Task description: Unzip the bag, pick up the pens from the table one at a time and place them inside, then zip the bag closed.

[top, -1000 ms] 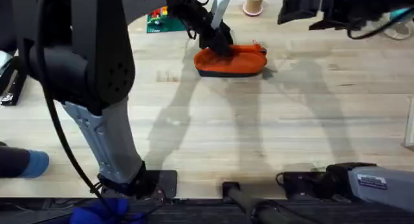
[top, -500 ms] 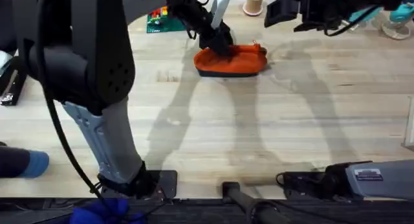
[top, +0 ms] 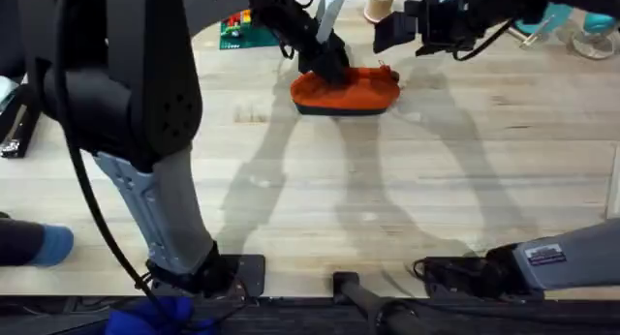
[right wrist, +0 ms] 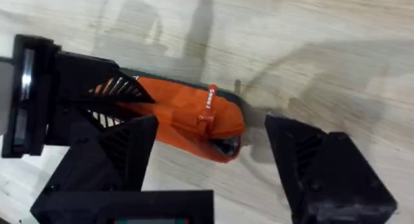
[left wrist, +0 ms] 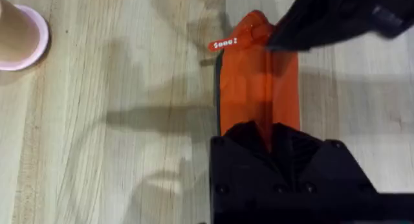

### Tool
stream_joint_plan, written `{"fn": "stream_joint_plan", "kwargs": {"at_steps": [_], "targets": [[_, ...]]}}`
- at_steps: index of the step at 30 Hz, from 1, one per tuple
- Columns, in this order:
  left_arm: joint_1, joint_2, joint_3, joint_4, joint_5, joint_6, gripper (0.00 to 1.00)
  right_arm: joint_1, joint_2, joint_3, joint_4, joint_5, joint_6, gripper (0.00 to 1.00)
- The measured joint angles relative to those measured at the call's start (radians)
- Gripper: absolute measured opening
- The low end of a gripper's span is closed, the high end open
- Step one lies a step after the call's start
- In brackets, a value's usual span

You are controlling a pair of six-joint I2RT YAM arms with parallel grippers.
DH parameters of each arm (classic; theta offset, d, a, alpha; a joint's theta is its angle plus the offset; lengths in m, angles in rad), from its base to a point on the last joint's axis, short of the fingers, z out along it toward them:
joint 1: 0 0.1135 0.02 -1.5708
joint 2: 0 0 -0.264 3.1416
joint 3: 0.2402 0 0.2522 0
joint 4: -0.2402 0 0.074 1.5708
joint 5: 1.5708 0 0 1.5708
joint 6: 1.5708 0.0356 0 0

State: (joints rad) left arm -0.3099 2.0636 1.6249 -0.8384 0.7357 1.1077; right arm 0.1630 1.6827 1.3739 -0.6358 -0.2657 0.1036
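Note:
The orange bag [top: 349, 90] with its dark bottom band lies on the table [top: 320, 190] at the far middle. My left gripper [top: 327, 66] is shut on the bag's left end; in the left wrist view its fingers [left wrist: 304, 143] clamp the orange fabric [left wrist: 259, 88]. My right gripper [top: 389, 33] hovers open just above the bag's right end. In the right wrist view its two fingers straddle the bag's tip [right wrist: 194, 120], where the small pull tab [right wrist: 208, 107] sits. The pens are out of view.
A pink cup [top: 379, 8] holding wooden sticks stands just behind the bag. A green, multicoloured item [top: 235, 30] lies at the far left, a black object [top: 19, 122] at the left edge, and clear items [top: 591, 35] at the far right.
My right gripper has moved left across the back of the table and now hangs over the bag's right end. The left gripper and the bag have stayed put.

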Motion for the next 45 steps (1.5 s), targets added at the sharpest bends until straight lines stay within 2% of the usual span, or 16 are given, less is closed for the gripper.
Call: {"fn": "stream_joint_plan", "kwargs": {"at_steps": [9, 36, 39, 45], "targets": [[0.0, 0.0, 0.0, 0.0, 0.0, 0.0, 0.041, 0.032, 0.049, 0.0, 0.021, 0.0, 0.0, 0.996], [0.0, 0.0, 0.0, 0.0, -0.002, 0.0, 0.041, 0.044, 0.135, 0.002, 0.054, -0.004, 0.016, 0.989], [0.0, 0.0, 0.0, 0.0, -0.005, 0.0, 0.041, 0.046, 0.144, 0.004, 0.057, -0.01, 0.022, 0.928], [0.0, 0.0, 0.0, 0.0, -0.006, 0.0, 0.041, 0.057, 0.144, 0.006, 0.06, -0.026, 0.024, 0.697]]}}
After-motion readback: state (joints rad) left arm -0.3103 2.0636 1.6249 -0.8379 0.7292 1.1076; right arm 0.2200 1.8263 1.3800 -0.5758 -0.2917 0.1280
